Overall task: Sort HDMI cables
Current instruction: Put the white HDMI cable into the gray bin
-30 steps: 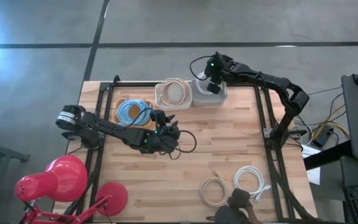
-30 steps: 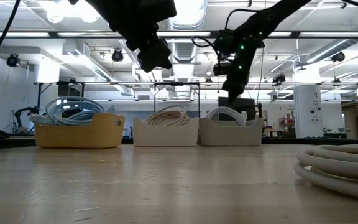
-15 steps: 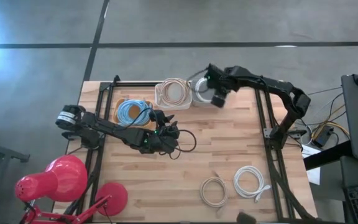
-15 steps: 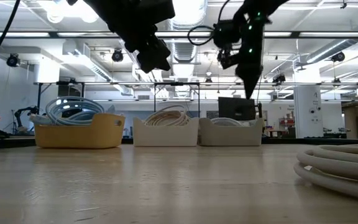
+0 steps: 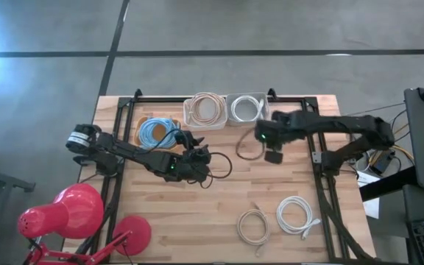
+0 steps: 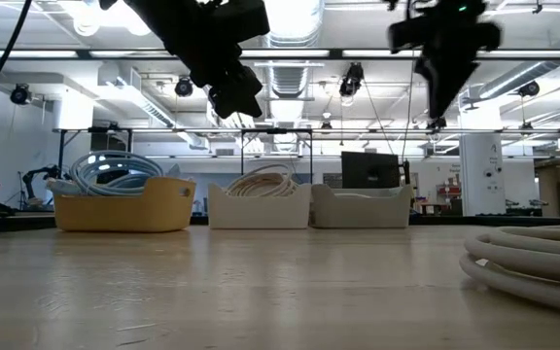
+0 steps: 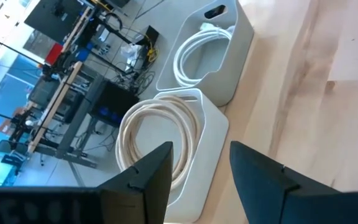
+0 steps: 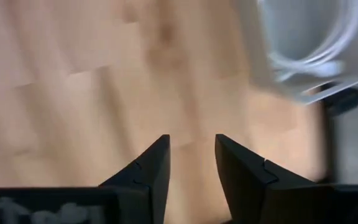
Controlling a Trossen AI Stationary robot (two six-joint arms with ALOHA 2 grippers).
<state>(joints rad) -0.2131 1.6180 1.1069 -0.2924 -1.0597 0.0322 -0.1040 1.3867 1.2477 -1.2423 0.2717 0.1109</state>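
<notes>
Three bins are lined up at the desk's (image 5: 219, 184) far edge so each colour gets its own. Blue coils (image 5: 157, 132) are kept in the yellow bin (image 5: 143, 121), beige in the middle bin (image 5: 205, 110), white in the grey bin (image 5: 246, 109). The right tool (image 5: 272, 154), narrowly open and empty, is held just in front of the grey bin. A beige coil (image 5: 252, 225) and a white coil (image 5: 297, 215) are left near the desk's front edge. The left tool (image 5: 200, 159), open and empty, is held near the yellow bin.

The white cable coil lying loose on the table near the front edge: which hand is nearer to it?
The right hand. It hangs above bare wood well behind the white cable coil. The left hand waits farther away, toward the table's middle, near the bins.
</notes>
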